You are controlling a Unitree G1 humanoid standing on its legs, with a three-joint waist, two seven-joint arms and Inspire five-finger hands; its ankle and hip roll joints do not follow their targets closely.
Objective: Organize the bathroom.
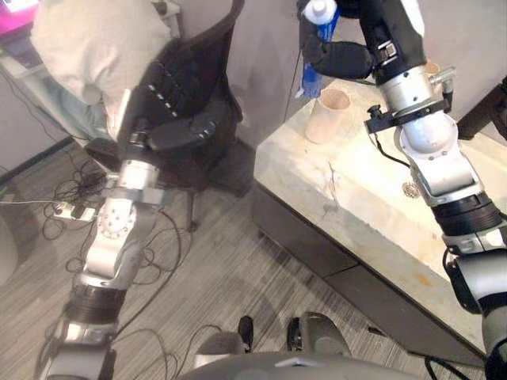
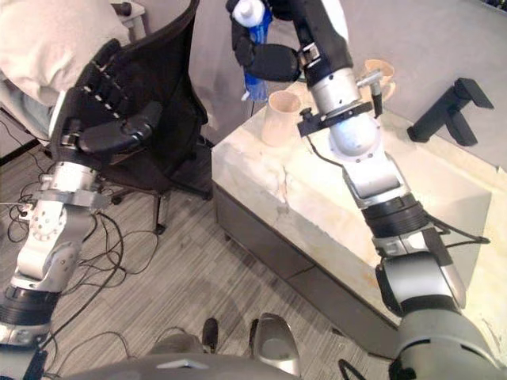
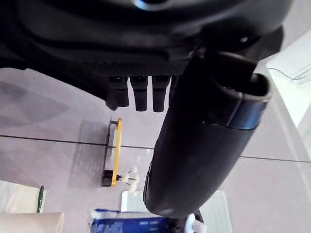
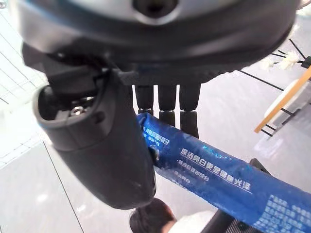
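The right hand (image 2: 269, 57) is raised above the far end of the stone counter (image 2: 317, 214), fingers and thumb curled round a blue tube (image 4: 218, 177) with a white cap. A beige cup (image 2: 282, 117) stands on the counter just below it, a second cup (image 2: 379, 75) sits behind the arm, and a black tap (image 2: 451, 112) stands farther right. The left hand (image 2: 111, 119) hangs open over the floor, holding nothing, in front of a black chair (image 2: 170, 103) with a person in a pale shirt sitting in it.

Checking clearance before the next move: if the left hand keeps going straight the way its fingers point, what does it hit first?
Probably the wall. The left hand is open, fingers angled up toward the wall ahead of them. Depth is unclear, so the gap can't be judged.
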